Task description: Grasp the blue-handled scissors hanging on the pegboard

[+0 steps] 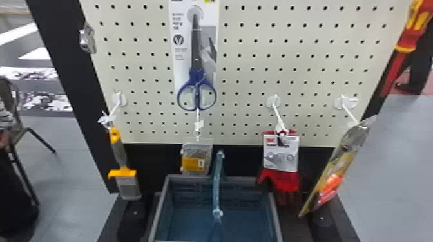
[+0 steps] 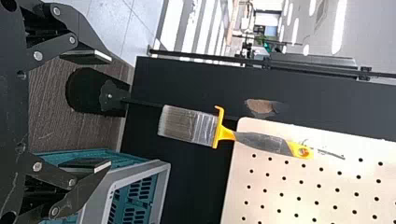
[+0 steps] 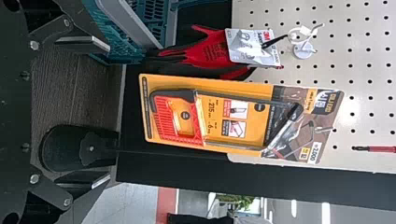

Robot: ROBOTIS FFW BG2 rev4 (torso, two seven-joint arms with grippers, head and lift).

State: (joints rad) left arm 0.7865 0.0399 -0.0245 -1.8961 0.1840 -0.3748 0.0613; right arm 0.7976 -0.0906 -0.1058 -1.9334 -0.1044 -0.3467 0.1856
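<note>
Blue-handled scissors [image 1: 197, 75], head view: hanging on the pegboard [image 1: 257, 66] against a white backing card [image 1: 179, 72], blades up, blue loops down. They sit higher than the paintbrush [image 1: 120, 154] and the red gloves [image 1: 279, 180], between the two going across. Small packet [image 1: 193, 164] hangs below the loops, basket [image 1: 165, 206] lower still. Packaged saw [image 1: 338, 167] is right of the gloves.

Left wrist view: left gripper [image 2: 111, 111] is wide, nothing between its fingers. Paintbrush hangs ahead of it, well apart. Going by the head view, scissors are to the robot's right of that brush and higher up.

Right wrist view: right gripper [image 3: 109, 114] also wide and empty. Packaged saw is out in front, well apart, gloves beside it. Scissors are to the robot's left of both and higher. Neither gripper touches them.
</note>
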